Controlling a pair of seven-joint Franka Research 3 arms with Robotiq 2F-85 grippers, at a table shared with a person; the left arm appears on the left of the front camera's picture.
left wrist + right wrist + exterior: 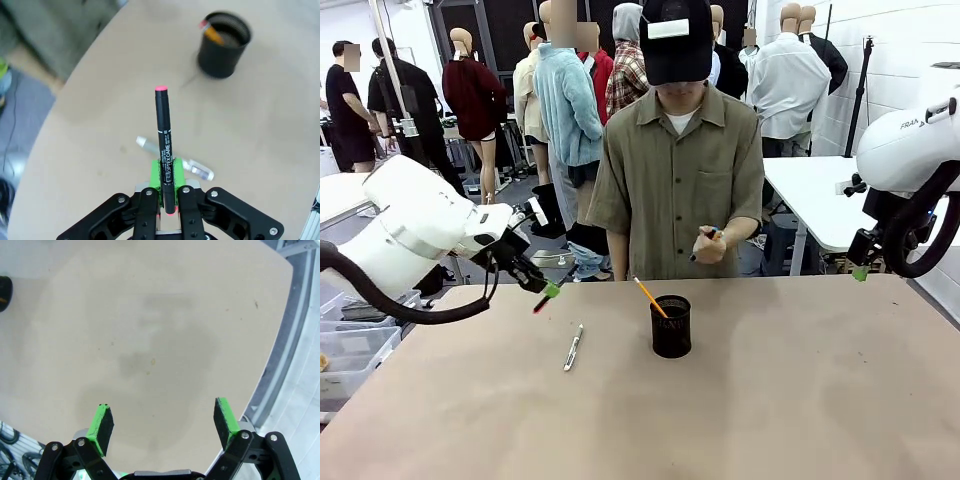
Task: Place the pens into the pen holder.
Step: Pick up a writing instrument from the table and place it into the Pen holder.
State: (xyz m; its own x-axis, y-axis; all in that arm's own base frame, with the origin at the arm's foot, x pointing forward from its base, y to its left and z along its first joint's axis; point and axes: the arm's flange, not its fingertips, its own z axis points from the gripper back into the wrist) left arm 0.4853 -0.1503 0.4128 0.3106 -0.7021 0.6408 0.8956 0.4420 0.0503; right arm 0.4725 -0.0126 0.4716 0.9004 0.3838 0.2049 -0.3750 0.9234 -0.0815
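Note:
My left gripper [551, 290] [168, 186] is shut on the red-and-black pen [164, 140] [540, 302], holding it above the table's left side. The white/silver pen [573, 347] [194, 168] lies flat on the table below it. The black mesh pen holder [671, 326] [223, 44] stands near the table's middle with the orange pencil-like pen [649, 297] [213, 33] leaning in it. My right gripper [861, 272] [165, 426] hangs open over the table's far right edge, nothing between its fingers. The person's hand [708, 246] holds another dark pen behind the holder.
The person stands at the far edge of the brown table [770, 410]. Clear plastic bins [350, 345] sit off the table's left side. A white table [820, 195] stands behind on the right.

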